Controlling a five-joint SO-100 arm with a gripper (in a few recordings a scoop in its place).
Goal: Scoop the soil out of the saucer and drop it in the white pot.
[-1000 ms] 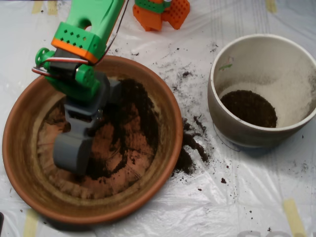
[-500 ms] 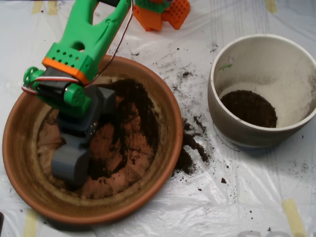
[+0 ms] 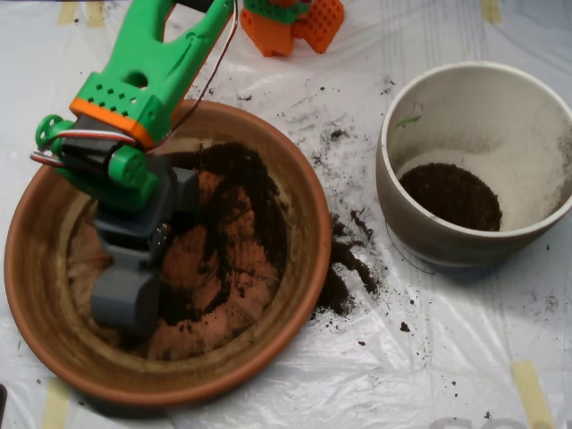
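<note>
Scoop (image 3: 125, 299), grey, sits low in the saucer (image 3: 295, 170), on the left part of its base, w/ the green-and-orange arm (image 3: 143, 85) coming down to it from the top edge of the overhead view. The two shells are parted; seen from above, the rounded grey back shows, and whatever is under it is hidden. Scoop's lower end is near the saucer's inner wall at lower left, touching or just above the ridged base, can't say which.

Soil (image 3: 241, 192) lies right beside the scoop, to its right: a dark band running from the upper middle of the saucer down along the right half of the base, thinner crumbs trailing toward the bottom. Bare orange base shows between the scoop and the thickest part of the band.

Outside the saucer, spilled soil (image 3: 344, 268) sits on the clear plastic sheet (image 3: 465, 357) just past the right rim, plus fine specks scattered up toward the top centre.

White pot (image 3: 411, 219) stands well apart on the right, upright, w/ a dark round patch of soil in pot (image 3: 450, 197) at its bottom and a dusty cream inner wall. Orange gripper of a second arm is at the top edge, between saucer and pot.
</note>
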